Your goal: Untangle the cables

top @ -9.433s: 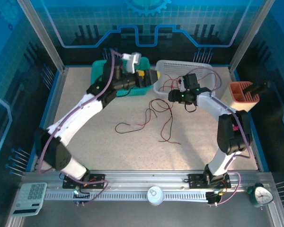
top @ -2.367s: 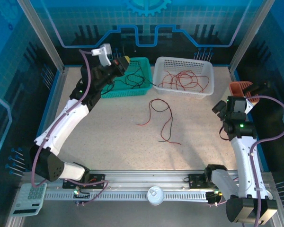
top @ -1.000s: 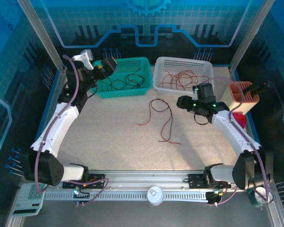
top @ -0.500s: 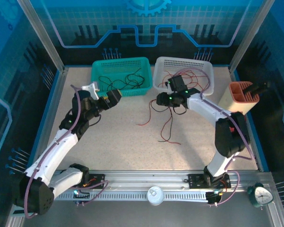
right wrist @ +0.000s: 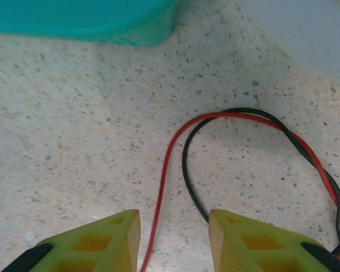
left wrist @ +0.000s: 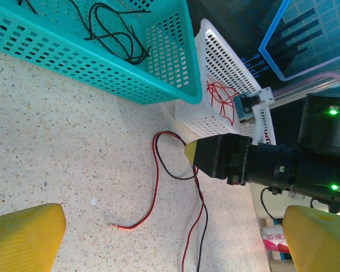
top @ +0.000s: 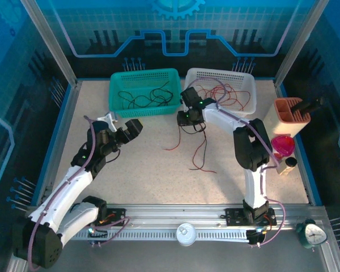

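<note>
Loose cables (top: 203, 148), one red and one black, lie twisted together on the table (top: 141, 170), in front of the two baskets.

Right gripper (right wrist: 174, 235) sits low over the upper loop of the pair, just in front of the gap between the baskets. Its jaws stand partly apart. The red strand runs down between the fingers (right wrist: 110, 241) and the black strand lies just inside the right one. Neither strand is pinched.

Left gripper (top: 128, 128) hovers over bare table, left of the pair and well apart from it. Its jaws are wide and hold nothing.

Black cables (top: 144, 97) lie in the teal basket (top: 143, 74). Red cables (top: 226, 90) lie in the white basket (top: 218, 72).
</note>
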Robot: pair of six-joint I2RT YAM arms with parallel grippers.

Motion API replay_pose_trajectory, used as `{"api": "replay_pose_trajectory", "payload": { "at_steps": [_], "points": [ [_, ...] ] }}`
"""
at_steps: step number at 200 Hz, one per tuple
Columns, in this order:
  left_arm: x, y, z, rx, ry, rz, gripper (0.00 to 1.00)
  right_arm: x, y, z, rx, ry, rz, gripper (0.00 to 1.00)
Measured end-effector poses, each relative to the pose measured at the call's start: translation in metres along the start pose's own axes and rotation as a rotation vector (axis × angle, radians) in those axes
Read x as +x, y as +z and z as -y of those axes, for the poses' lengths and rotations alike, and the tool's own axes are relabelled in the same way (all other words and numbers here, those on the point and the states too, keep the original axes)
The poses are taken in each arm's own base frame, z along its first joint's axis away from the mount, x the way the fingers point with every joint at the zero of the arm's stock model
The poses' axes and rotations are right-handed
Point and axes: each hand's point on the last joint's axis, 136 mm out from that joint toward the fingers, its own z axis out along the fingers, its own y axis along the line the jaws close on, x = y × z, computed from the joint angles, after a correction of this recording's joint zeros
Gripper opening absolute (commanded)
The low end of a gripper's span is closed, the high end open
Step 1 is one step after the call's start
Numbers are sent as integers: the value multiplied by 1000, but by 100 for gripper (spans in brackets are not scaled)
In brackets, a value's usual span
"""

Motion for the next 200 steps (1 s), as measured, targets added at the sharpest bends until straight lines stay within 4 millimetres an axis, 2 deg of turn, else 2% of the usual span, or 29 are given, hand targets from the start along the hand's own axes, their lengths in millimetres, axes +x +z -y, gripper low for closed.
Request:
{"api": "replay_pose_trajectory", "payload": {
  "at_steps": [46,83,139,200],
  "points": [
    [0,-1,1,2,1,1,99,3,26,7,69,-40,-50,38],
    [0,-1,0,1,0,1,99,5,37,10,92,-50,-75,33],
    [2,-1,-2,-8,-2,-7,99,8,38,-2,85,-75,-73,27],
    [3,-1,-3,-12,-4,-11,99,14,41,-14,77,-99,-71,25]
  ]
}}
